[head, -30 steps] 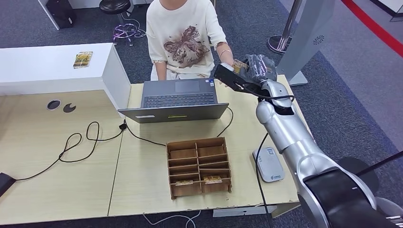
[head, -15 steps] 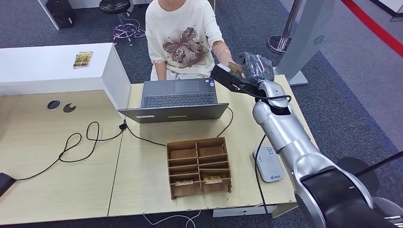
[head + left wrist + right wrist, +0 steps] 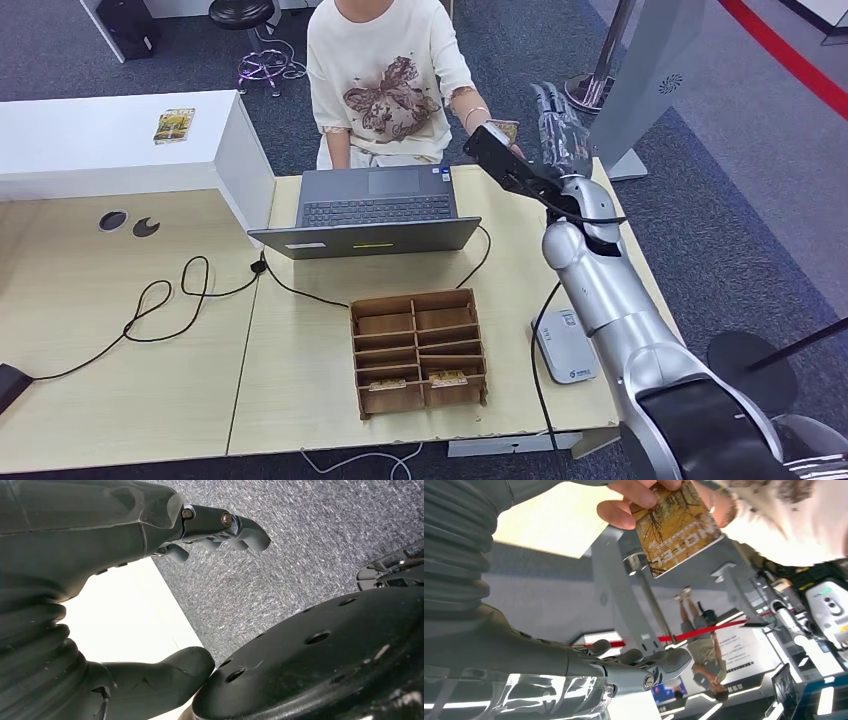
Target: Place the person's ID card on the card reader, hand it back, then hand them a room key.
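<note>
The room key (image 3: 676, 527), a printed card marked HOTEL, is pinched in the person's hand (image 3: 634, 502) at the far edge of the tabletop (image 3: 300, 330), beside the laptop (image 3: 372, 210). In the right wrist view the card sits apart from the robot's fingers (image 3: 644, 667), with a clear gap between them; its long axis runs roughly crosswise to the line of the fingers. The right hand (image 3: 560, 125) is the near hand: it is raised over the tabletop's far right corner, fingers extended and spread, holding nothing. The card now appears to rest with the person, so the handover looks complete or nearly so.

The right arm reaches forward and up from the shoulder, the forearm angled toward the person and the palm side turned to the card. The left hand (image 3: 150, 545) hangs low over the carpet, fingers extended open, holding nothing. The card reader (image 3: 563, 347) lies on the tabletop near the right arm's elbow, well apart from the card. The wooden tray (image 3: 420, 350) with compartments stands mid-tabletop.
</note>
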`<action>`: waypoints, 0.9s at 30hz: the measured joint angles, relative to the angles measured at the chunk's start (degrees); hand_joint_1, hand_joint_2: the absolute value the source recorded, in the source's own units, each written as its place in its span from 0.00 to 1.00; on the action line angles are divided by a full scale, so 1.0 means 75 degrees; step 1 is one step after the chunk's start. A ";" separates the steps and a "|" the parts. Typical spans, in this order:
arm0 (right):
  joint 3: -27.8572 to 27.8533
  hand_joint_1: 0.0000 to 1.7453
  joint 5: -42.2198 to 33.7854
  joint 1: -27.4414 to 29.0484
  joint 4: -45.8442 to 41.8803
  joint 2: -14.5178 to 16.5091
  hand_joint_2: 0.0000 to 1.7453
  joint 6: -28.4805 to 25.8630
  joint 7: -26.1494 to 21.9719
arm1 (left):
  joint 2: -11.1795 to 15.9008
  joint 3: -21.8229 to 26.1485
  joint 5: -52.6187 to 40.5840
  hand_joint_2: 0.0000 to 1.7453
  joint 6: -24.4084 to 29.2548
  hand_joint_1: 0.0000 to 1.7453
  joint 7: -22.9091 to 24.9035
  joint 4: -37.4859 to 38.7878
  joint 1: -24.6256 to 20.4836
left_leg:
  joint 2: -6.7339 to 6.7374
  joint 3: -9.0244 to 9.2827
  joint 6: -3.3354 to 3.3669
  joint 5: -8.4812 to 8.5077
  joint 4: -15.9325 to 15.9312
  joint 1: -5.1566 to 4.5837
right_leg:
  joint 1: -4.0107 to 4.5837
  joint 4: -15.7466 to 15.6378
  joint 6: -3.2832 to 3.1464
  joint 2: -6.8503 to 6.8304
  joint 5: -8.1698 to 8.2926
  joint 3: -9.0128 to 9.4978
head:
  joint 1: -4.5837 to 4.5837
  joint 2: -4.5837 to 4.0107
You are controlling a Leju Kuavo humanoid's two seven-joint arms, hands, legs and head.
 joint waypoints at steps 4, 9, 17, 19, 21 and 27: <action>-0.0545 0.00 -0.1353 0.0502 -0.0801 0.0003 1.00 0.0434 -0.0614 | -0.0002 0.0000 0.0115 1.00 0.0050 0.00 0.0000 0.0000 0.0003 | -0.0002 -0.0002 0.0000 0.0000 0.0000 0.0000 | 0.0000 -0.0001 0.0000 -0.0002 0.0000 -0.0001 | 0.0000 0.0000; -0.1052 0.00 -0.2594 0.1407 -0.2008 -0.0050 1.00 0.0658 -0.1466 | -0.0020 0.0001 0.0256 1.00 0.0117 0.00 -0.0004 0.0000 0.0017 | -0.0003 -0.0002 0.0001 -0.0001 0.0000 0.0000 | 0.0000 -0.0005 0.0000 -0.0003 -0.0001 -0.0004 | 0.0001 -0.0001; -0.1265 0.00 -0.3822 0.3618 -0.4145 -0.0474 1.00 0.0598 -0.2674 | -0.0071 0.0139 0.0393 1.00 0.0276 0.00 0.0050 0.0000 0.0052 | -0.0006 -0.0014 -0.0001 -0.0007 0.0000 0.0000 | 0.0000 -0.0009 0.0000 -0.0005 -0.0003 -0.0015 | 0.0001 0.0001; -0.1329 0.00 -0.4280 0.4124 -0.4632 -0.0564 1.00 0.0644 -0.2959 | -0.0082 0.0181 0.0447 1.00 0.0309 0.00 0.0051 0.0000 0.0060 | -0.0008 -0.0017 -0.0001 -0.0007 0.0000 0.0000 | 0.0000 -0.0009 0.0000 -0.0007 -0.0003 -0.0017 | -0.0001 0.0001; -0.1448 0.00 -0.4789 0.4583 -0.5089 -0.0609 1.00 0.0777 -0.3183 | -0.0093 0.0292 0.0512 1.00 0.0348 0.00 0.0051 0.0000 0.0073 | -0.0007 -0.0018 -0.0001 -0.0007 0.0000 0.0000 | 0.0001 -0.0009 0.0000 -0.0006 -0.0003 -0.0018 | -0.0001 0.0000; -0.1826 0.00 -0.5965 0.5887 -0.6227 -0.0621 1.00 0.1350 -0.3724 | -0.0144 0.0565 0.0675 1.00 0.0440 0.00 0.0076 0.0000 0.0093 | -0.0006 -0.0020 -0.0001 -0.0007 -0.0001 0.0000 | 0.0001 -0.0009 -0.0001 -0.0006 -0.0004 -0.0019 | 0.0000 0.0001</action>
